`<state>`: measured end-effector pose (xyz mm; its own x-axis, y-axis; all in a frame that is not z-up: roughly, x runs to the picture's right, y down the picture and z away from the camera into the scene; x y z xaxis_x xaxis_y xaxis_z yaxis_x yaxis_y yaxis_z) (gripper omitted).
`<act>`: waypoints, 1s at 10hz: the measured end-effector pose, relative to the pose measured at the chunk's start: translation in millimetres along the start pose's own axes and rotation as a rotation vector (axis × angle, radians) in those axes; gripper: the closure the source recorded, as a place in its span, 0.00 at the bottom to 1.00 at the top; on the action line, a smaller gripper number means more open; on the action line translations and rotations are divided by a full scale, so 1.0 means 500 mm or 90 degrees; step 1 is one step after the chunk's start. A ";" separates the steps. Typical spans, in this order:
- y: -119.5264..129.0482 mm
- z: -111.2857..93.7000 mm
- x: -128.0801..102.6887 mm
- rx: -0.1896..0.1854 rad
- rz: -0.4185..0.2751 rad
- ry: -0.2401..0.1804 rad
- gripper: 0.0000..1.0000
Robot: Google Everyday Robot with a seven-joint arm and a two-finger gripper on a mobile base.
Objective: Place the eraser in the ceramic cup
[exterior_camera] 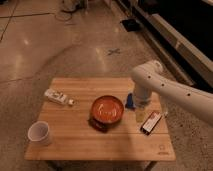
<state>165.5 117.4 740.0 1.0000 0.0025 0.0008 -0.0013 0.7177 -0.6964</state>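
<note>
The eraser (151, 122) is a flat black block with a red and white mark. It lies on the wooden table (100, 142) near the right edge. The ceramic cup (40, 133) is plain white and stands upright at the table's front left corner. My gripper (140, 114) hangs at the end of the white arm (165, 90), just left of the eraser and right of the orange-red bowl. It is well above the table.
An orange-red bowl (107, 111) sits at the table's middle on a dark item. A small blue block (129, 101) stands behind the gripper. A white elongated item with dark markings (56, 97) lies at the back left.
</note>
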 end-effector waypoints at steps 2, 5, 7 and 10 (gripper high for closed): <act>0.000 0.000 0.000 0.000 0.000 0.000 0.35; -0.015 0.014 0.013 0.027 -0.010 -0.009 0.35; -0.028 0.040 0.040 0.061 -0.029 -0.027 0.35; -0.025 0.083 0.088 0.090 -0.065 -0.049 0.35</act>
<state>209.5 137.5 778.5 0.9918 -0.0255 0.1249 0.0941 0.8075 -0.5822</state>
